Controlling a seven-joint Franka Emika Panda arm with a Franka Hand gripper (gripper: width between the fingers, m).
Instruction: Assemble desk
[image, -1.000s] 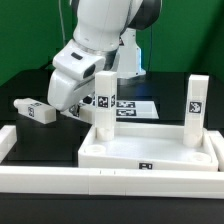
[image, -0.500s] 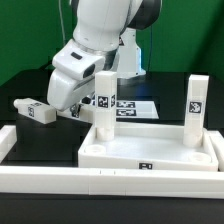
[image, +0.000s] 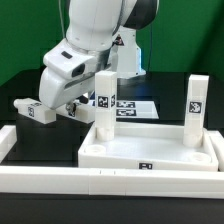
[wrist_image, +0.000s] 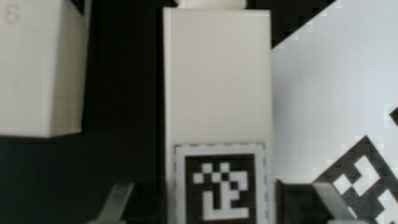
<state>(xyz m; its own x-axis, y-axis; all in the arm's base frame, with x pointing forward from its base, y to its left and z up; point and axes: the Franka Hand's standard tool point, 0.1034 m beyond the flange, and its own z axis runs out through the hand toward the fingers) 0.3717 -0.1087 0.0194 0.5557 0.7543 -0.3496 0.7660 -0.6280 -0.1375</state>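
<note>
Your gripper (wrist_image: 199, 208) has stayed in place, over the lying leg (image: 28, 108). Its fingers (wrist_image: 118, 203) sit beside the leg; you cannot tell if they squeeze.

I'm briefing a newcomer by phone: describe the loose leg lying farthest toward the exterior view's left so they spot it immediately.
Start at the white tabletop tray in the middle, then look to the exterior view's left, past the robot arm. There a block leg lies on its side on the table, whereas the tray's two legs stand upright.
</note>
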